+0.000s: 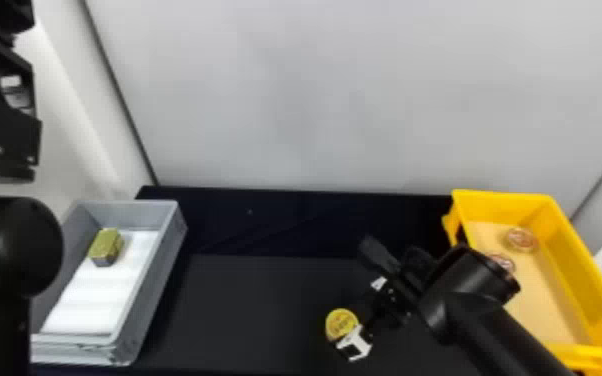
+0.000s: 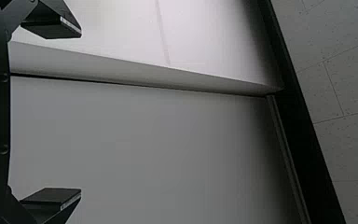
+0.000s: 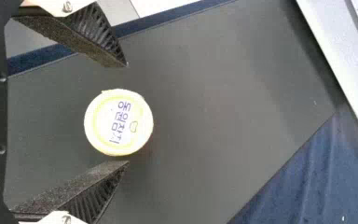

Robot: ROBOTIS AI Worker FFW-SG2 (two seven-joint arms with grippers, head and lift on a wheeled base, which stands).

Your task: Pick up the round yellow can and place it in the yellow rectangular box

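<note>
the right gripper (image 3: 127, 114) is spreading its two black fingers wide and is gripping nothing. directly between them, touching neither as far as the right wrist view is showing, the round yellow can (image 3: 119, 122) is resting on the black counter (image 1: 265, 300), lying closer to one finger than to the other. its flat printed lid is facing the wrist camera, so its short axis is seemingly running along the gripper's line of approach, and the fingers are standing ready to close across its round side. the uneven gaps are perhaps inviting a small centring shift; otherwise one finger may be nudging the can first.

the right arm (image 1: 485, 330) is doing the work, being much the nearer: it is coming in from the lower right corner of the head view, slanting inward past the yellow rectangular box (image 1: 562, 240), its wrist bending down toward the can. that box is waiting on the robot's right, with two small round reddish items (image 1: 521, 240) lying inside, so the later carry is calling for a lift and a swing outward.

the left arm (image 1: 5, 245) is hanging idle beyond the grey rectangular box (image 1: 157, 270), its left gripper (image 2: 80, 113) standing wide apart and holding nothing.
</note>
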